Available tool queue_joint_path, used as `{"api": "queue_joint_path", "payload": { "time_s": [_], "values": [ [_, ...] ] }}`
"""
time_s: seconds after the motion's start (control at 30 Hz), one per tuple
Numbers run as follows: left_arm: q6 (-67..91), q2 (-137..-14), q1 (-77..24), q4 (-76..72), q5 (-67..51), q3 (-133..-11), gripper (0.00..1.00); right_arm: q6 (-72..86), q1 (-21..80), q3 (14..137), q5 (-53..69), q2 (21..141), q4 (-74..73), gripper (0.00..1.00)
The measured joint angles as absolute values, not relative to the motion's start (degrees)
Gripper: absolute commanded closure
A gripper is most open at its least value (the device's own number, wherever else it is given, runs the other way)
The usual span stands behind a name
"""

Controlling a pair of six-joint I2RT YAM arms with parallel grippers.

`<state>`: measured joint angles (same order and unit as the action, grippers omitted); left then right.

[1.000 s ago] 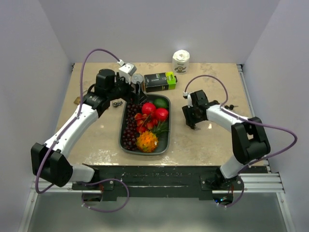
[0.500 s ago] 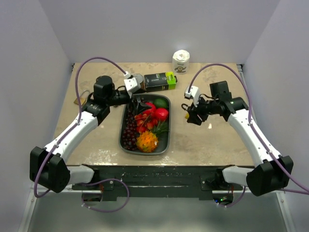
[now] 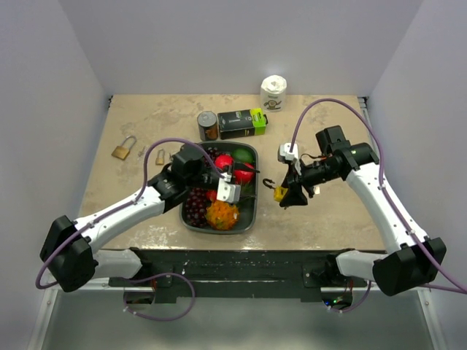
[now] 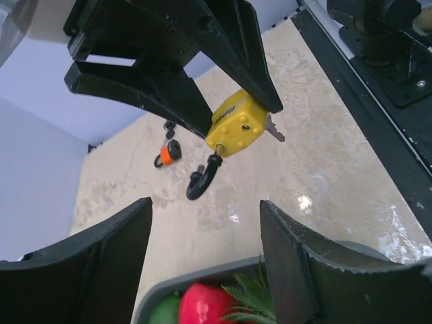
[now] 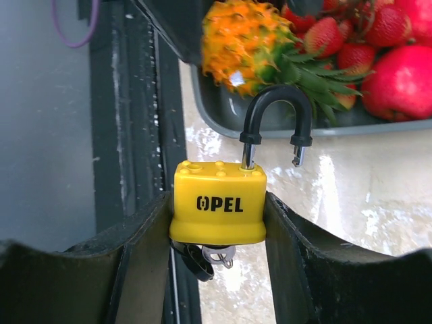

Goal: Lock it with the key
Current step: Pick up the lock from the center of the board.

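- Currently listed: one table [image 3: 321, 219], beige stone-look top, bearing all below.
- Two grippers. The left gripper [image 4: 202, 206] hangs over the tray [image 3: 255, 208], jaws apart with nothing between them. The right gripper [image 5: 216, 226] is clamped on the yellow padlock [image 5: 217, 202], held above the table just right of the tray.
- One grey tray, holding one orange pineapple [image 3: 222, 214], one bunch of dark grapes [image 3: 194, 208], strawberries [image 5: 324, 37], one green fruit [image 3: 244, 154] and red round fruit [image 3: 245, 172]; count partly hidden by the left gripper.
- One black-and-green box [image 3: 241, 122], one can [image 3: 208, 125] just beside it, one white roll [image 3: 273, 92] at the far edge.
- Four padlocks — the yellow one, shackle [image 5: 273, 118] open with one leg free; a brass padlock [image 3: 124, 149] at far left; a second brass padlock [image 3: 160, 155] nearer the tray; a small orange padlock [image 4: 167, 152] lying on the table.
- One key [image 5: 219, 255] — seated in the yellow padlock's underside.
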<state>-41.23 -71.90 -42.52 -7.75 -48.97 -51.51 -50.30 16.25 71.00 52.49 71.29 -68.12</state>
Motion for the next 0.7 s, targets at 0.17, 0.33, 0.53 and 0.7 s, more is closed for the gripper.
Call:
{"api": "queue_joint_path", "payload": {
  "time_s": [0.17,0.33,0.53,0.7],
  "values": [
    [-44.51,-73.21,-45.43,-9.58,-47.46,-51.51,0.45,-51.18,17.23,71.92,54.46,71.29,-70.28,1.00],
    [-46.57,-74.72,-47.48,-9.61,-46.30,-51.53,0.51,-51.77,18.09,72.14,55.16,71.18,-71.59,1.00],
    [-48.71,-75.46,-48.18,-9.15,-44.91,-51.55,0.64,-51.86,19.77,72.14,55.20,71.16,-72.01,1.00],
    [-50.68,-76.07,-48.73,-7.99,-44.38,-52.07,0.77,-51.66,20.38,72.14,55.40,71.16,-72.05,1.00]
  ]
}}
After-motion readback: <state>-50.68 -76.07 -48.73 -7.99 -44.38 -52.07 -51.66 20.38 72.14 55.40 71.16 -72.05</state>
